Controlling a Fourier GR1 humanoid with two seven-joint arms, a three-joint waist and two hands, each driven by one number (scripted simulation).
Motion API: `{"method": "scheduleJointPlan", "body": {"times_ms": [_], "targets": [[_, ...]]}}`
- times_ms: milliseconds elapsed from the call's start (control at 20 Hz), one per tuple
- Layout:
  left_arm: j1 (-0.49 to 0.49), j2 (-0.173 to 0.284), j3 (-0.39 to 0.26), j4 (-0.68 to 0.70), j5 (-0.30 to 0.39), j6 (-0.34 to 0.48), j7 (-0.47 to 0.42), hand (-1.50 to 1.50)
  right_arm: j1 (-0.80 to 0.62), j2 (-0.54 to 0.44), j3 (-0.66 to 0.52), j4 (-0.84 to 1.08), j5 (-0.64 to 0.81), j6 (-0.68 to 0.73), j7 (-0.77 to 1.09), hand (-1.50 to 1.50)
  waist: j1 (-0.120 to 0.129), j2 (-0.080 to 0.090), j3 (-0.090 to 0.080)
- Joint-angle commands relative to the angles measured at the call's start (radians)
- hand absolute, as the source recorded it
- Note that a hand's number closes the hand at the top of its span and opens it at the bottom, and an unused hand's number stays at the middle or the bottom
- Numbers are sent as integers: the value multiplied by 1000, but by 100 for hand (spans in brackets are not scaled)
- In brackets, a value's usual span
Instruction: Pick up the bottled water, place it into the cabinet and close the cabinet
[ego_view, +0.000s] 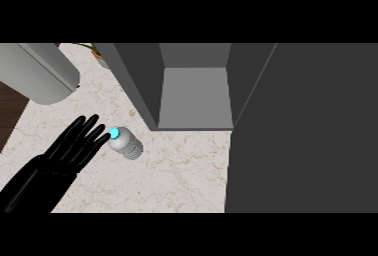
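Head view: left hand (80, 141) comes in from the lower left on a dark forearm, fingers straight and slightly spread, pointing up and to the right over the bench (177, 175). Its fingertips reach almost to the bottle (125, 143); whether they touch it I cannot tell, and nothing is held. The bottle stands on the pale marbled bench just right of the fingertips, seen from above, clear-bodied with a bright blue cap (114, 133) turned toward the hand. Up and to the right of the bottle is the cabinet (193, 95), open, with grey inner walls and a lighter grey floor; the bottle is outside it, near its lower left corner. The cabinet door (303, 130) fills the right side as a broad dark panel swung open. At upper left a grey cylinder (46, 72) stands upright on the bench near its edge, with a plant (97, 51) just beyond it at the top.
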Motion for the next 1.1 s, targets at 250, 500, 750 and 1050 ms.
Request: {"method": "scheduleJointPlan", "body": {"times_ms": [250,500,750,1050], "targets": [[43,4,55,9,30,-58,29,-150,141,23,57,-2,25,46,-101,-150,3,0,0],[81,16,125,116,31,-191,-62,-150,193,32,154,-35,95,46,-139,-150,2,0,0],[69,8,149,106,54,-215,-64,-150,220,18,116,10,82,96,-205,-150,3,0,0],[7,25,244,262,27,-245,-125,-150,234,25,115,-31,79,71,-190,-150,2,0,0]]}}
